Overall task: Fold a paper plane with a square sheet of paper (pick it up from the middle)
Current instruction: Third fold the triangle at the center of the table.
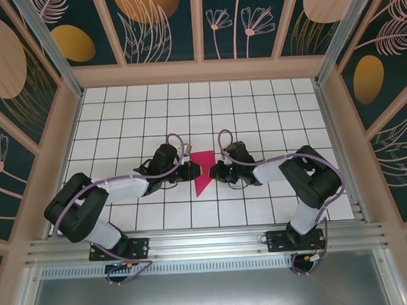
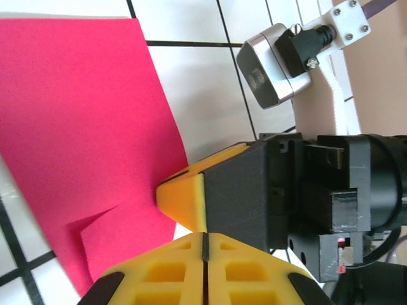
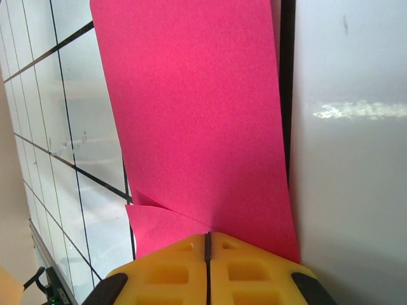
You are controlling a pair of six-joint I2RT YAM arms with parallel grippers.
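The square sheet of paper (image 1: 203, 183) is magenta, folded into an angular shape with a point toward me, and lies flat on the white tiles between both grippers. My left gripper (image 1: 191, 170) is at its left edge and my right gripper (image 1: 213, 171) at its right edge. In the left wrist view the paper (image 2: 82, 127) has a loose flap, and my left gripper (image 2: 205, 236) is shut beside the right gripper's yellow finger (image 2: 184, 198), whose tip rests on the paper. In the right wrist view my right gripper (image 3: 208, 235) is shut, its tips on the paper (image 3: 197, 114) where the flap edge ends. The paper plane is not yet finished.
The tiled table (image 1: 122, 108) runs wide on all sides of the paper, boxed in by patterned walls (image 1: 27, 85). An aluminium rail (image 1: 206, 243) with both arm bases runs along the near edge. The right arm's silver wrist camera (image 2: 273, 70) hangs close to my left gripper.
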